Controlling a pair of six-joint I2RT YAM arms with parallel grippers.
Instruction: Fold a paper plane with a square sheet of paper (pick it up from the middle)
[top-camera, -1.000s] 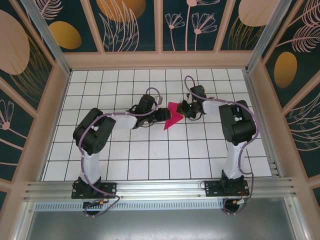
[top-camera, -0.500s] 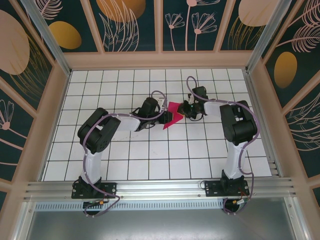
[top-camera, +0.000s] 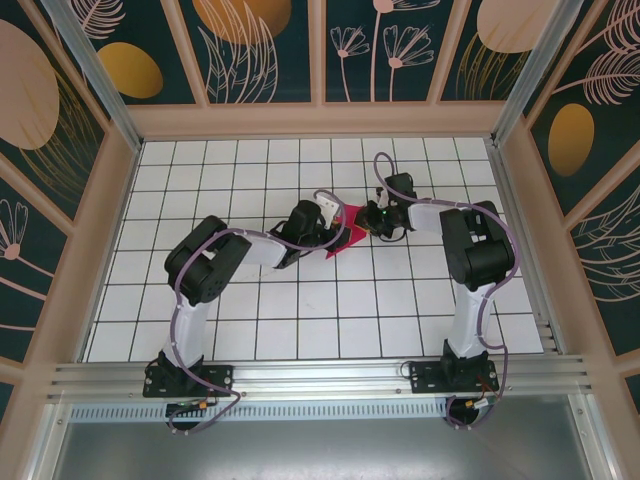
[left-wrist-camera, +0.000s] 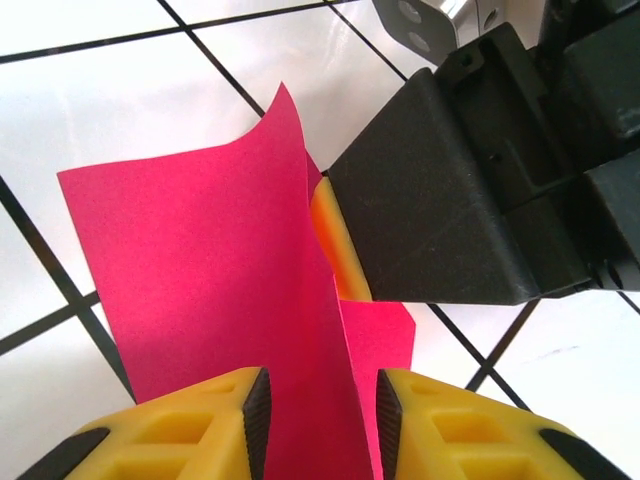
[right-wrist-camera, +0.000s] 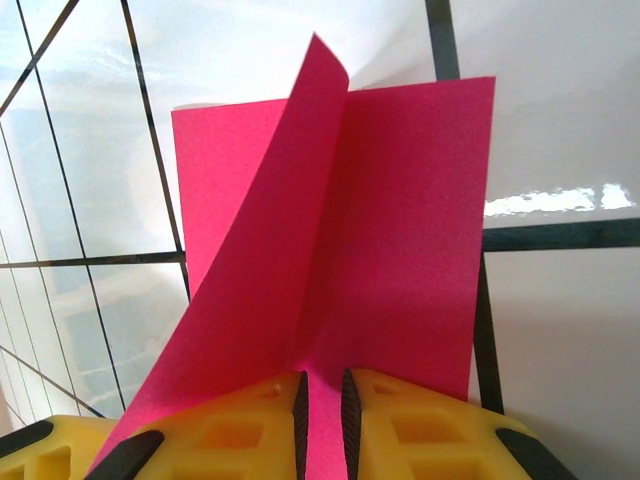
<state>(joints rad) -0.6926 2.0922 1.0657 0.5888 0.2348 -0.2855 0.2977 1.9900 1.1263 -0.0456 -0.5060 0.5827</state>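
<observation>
1. The counter (top-camera: 300, 320) is white with a black grid.
2. The left fingers (left-wrist-camera: 200, 430) stand apart on either side of a raised fold of paper, not clamping it.
3. The right fingers (right-wrist-camera: 420, 430) are part open over the same paper.
4. The pink paper (top-camera: 345, 235) is midway between the side edges, nearer the far edge.

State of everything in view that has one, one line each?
pink paper: partly folded, one flap standing up, not yet a plane.
right hand: part open over the pink paper.
left hand: open, its pads on either side of the raised flap.
</observation>
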